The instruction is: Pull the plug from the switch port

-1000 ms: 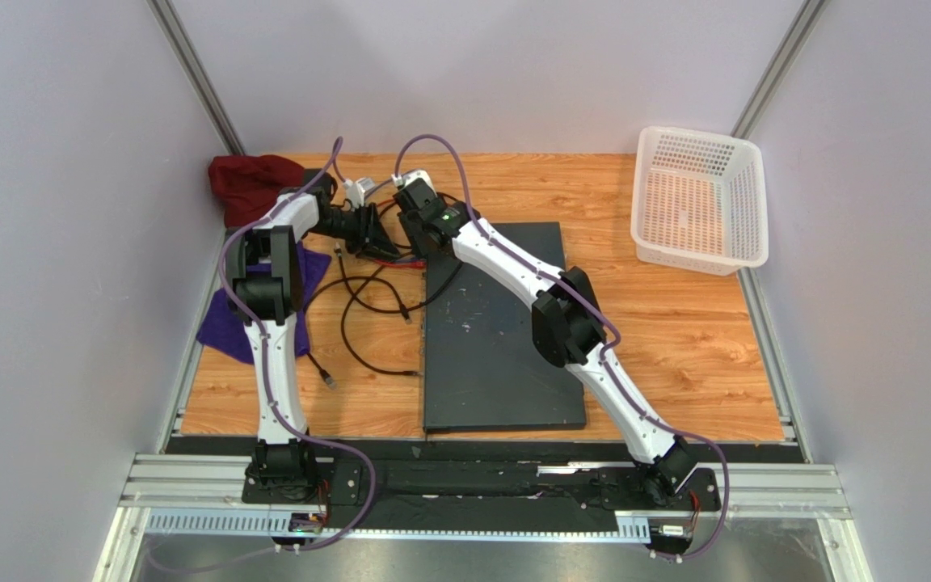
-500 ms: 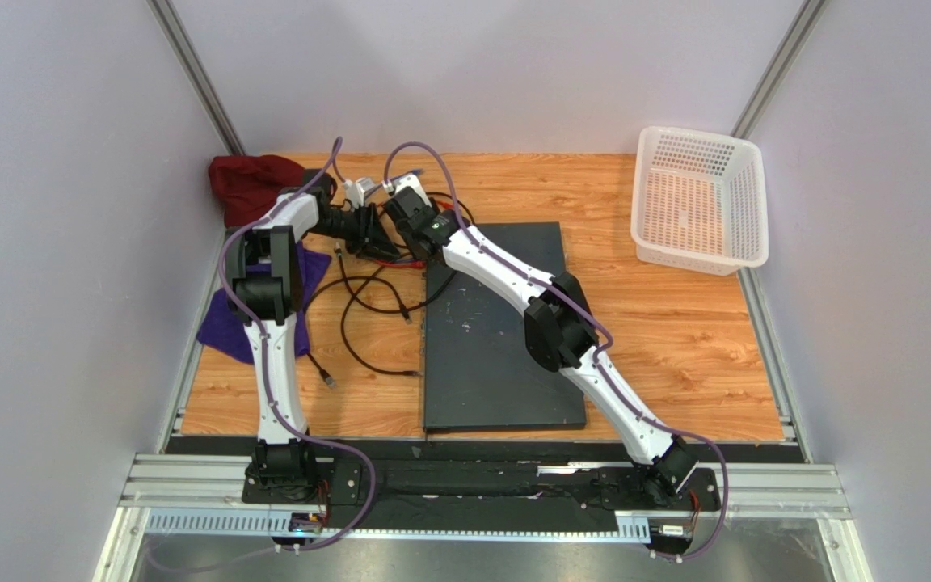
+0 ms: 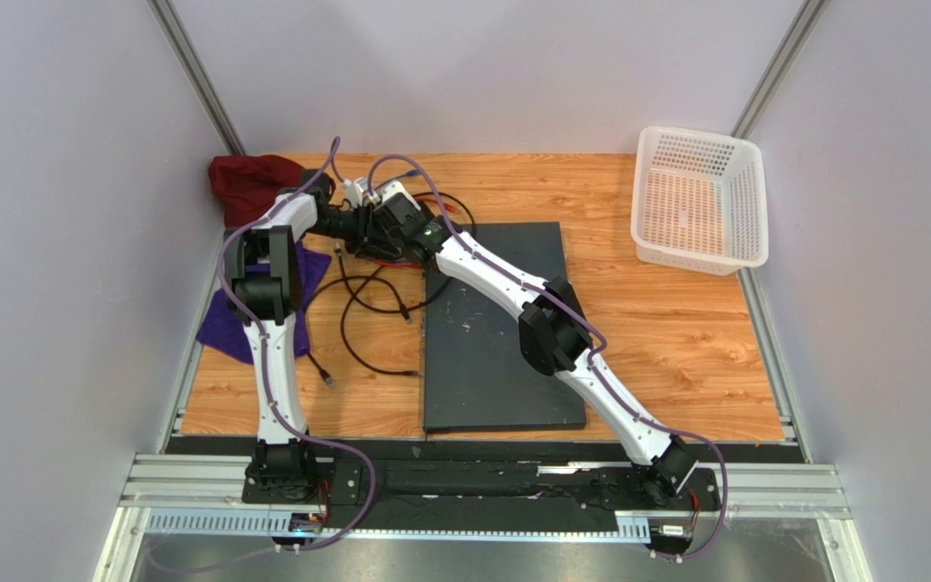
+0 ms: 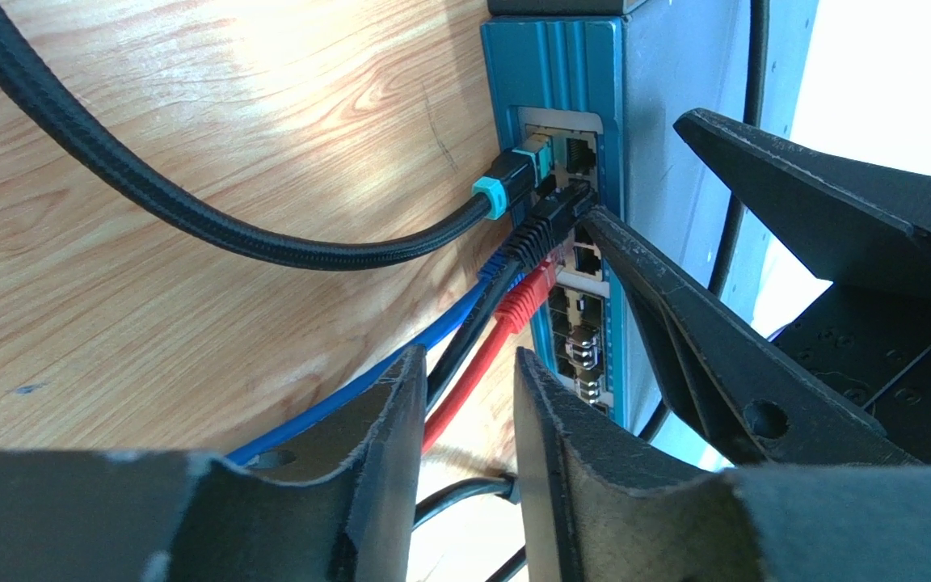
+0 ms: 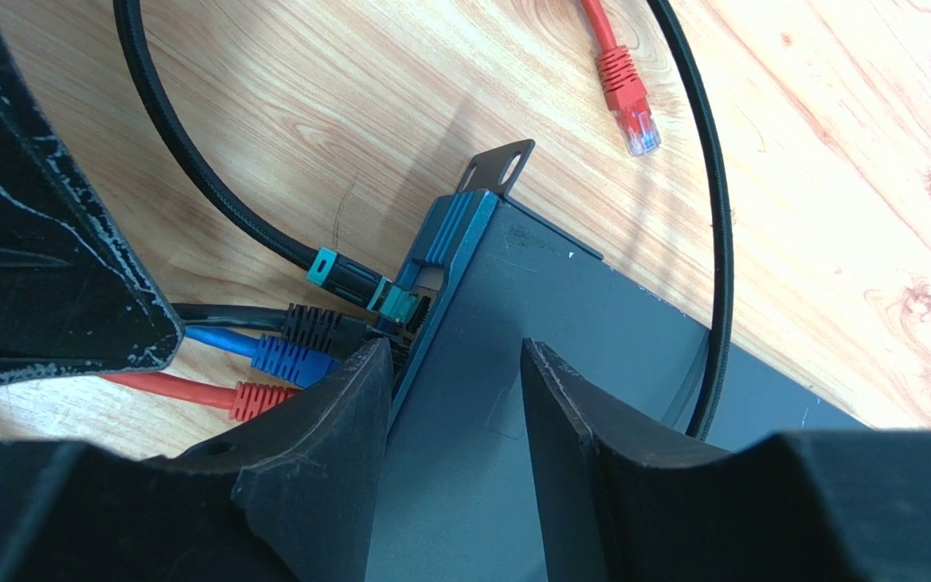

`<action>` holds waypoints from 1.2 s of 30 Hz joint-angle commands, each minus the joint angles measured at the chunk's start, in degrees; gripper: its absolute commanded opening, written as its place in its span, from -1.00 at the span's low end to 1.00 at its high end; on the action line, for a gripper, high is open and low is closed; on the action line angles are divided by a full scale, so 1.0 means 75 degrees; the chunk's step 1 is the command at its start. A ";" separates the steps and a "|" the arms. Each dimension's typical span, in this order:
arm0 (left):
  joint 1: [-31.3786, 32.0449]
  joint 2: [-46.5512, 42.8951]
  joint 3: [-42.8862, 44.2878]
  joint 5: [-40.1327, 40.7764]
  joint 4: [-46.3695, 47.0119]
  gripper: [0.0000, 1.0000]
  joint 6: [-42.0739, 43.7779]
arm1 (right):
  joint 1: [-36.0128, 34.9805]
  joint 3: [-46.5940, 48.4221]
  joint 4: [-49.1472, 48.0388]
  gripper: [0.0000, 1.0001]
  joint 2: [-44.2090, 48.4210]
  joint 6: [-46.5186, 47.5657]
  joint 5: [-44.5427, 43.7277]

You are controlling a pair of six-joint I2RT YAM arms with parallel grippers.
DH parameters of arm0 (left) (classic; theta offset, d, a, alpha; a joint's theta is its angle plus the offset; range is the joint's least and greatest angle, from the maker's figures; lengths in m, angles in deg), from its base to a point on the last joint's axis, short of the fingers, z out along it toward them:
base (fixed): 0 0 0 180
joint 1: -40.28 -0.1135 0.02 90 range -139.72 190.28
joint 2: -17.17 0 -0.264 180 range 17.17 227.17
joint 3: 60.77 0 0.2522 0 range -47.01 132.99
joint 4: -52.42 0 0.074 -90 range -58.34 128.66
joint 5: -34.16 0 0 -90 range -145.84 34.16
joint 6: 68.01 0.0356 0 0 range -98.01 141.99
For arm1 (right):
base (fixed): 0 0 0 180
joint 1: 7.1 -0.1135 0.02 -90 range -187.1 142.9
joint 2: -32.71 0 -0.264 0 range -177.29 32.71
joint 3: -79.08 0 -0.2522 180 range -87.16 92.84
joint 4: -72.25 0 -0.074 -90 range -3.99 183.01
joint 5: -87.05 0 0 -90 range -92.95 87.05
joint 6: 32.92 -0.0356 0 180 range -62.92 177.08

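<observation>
starting with the switch (image 3: 495, 364): lying flat on the wooden table (image 3: 677, 352), teal port face (image 4: 543, 85) turned to the far left corner, within reach of both arms. next, the right gripper (image 5: 455, 352): jaws apart, straddling the switch's upper edge above the ports, touching the black plug (image 4: 552, 224) with one fingertip (image 4: 628, 249), likely lining up to pinch and pull it. then the left gripper (image 4: 470, 364): narrowly parted, clamping nothing, facing the ports, perhaps ready to brace. seated alongside: teal-collared plug (image 4: 513, 176), blue plug (image 5: 276, 358), red plug (image 4: 525, 297).
</observation>
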 commanded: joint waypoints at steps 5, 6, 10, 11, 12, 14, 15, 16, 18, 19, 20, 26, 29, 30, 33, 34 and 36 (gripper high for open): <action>-0.0005 -0.0366 0.0016 -0.0184 -0.0526 0.11 -0.0022 | 0.0305 -0.0105 0.1040 -0.03 -0.0769 0.0221 -0.0679; -0.0005 -0.0343 0.0063 -0.0184 -0.0538 0.14 -0.0045 | 0.0317 -0.0117 0.1063 -0.03 -0.0769 0.0209 -0.0668; 0.0006 -0.0109 0.0297 -0.0289 -0.0597 0.19 -0.0197 | 0.0305 -0.0176 0.1099 -0.03 -0.0734 0.0151 -0.0668; -0.0005 -0.0062 0.0402 -0.0336 -0.0608 0.20 -0.0302 | 0.0317 -0.0187 0.1110 -0.03 -0.0723 0.0116 -0.0668; -0.0005 -0.0015 0.0473 -0.0383 -0.0632 0.20 -0.0361 | 0.0317 -0.0211 0.1122 -0.03 -0.0711 0.0104 -0.0668; 0.0006 0.0114 0.0637 -0.0372 -0.0690 0.20 -0.0594 | 0.0328 -0.0234 0.1122 -0.03 -0.0688 0.0046 -0.0691; -0.0005 0.0149 0.0719 -0.0232 -0.0714 0.20 -0.0665 | 0.0328 -0.0258 0.1134 -0.03 -0.0687 0.0022 -0.0691; -0.0029 0.0126 0.0812 -0.0173 -0.0818 0.18 -0.0666 | 0.0328 -0.0293 0.1134 -0.03 -0.0676 -0.0001 -0.0703; -0.0087 -0.0095 0.0569 -0.0114 -0.0261 0.17 -0.0841 | 0.0328 -0.0305 0.1134 -0.04 -0.0664 -0.0025 -0.0680; -0.0157 -0.0410 0.0393 -0.0044 -0.0013 0.17 -0.0935 | 0.0328 -0.0316 0.1146 -0.04 -0.0664 -0.0025 -0.0680; -0.0169 -0.0564 0.0090 0.0061 0.0210 0.17 -0.1052 | 0.0317 -0.0328 0.1146 -0.04 -0.0641 -0.0037 -0.0668; -0.0205 -0.0356 0.1124 0.0742 -0.0827 0.17 0.0338 | 0.0328 -0.0375 0.1181 -0.05 -0.0617 -0.0095 -0.0644; -0.0205 0.0266 0.1878 0.0718 -0.1885 0.16 0.0482 | 0.0328 -0.0387 0.1216 -0.05 -0.0594 -0.0119 -0.0633; -0.0193 0.0255 0.1810 0.0718 -0.1689 0.16 0.0482 | 0.0328 -0.0398 0.1216 -0.05 -0.0605 -0.0119 -0.0633; -0.0205 0.0080 0.1400 0.0742 -0.0998 0.15 0.0459 | 0.0317 -0.0422 0.1228 -0.05 -0.0582 -0.0165 -0.0621; -0.0193 0.0091 0.1388 0.0719 -0.0949 0.14 0.0482 | 0.0328 -0.0433 0.1239 -0.05 -0.0570 -0.0177 -0.0621; -0.0193 0.0312 0.1597 0.0695 -0.1204 0.13 0.0482 | 0.0329 -0.0457 0.1251 -0.05 -0.0558 -0.0224 -0.0621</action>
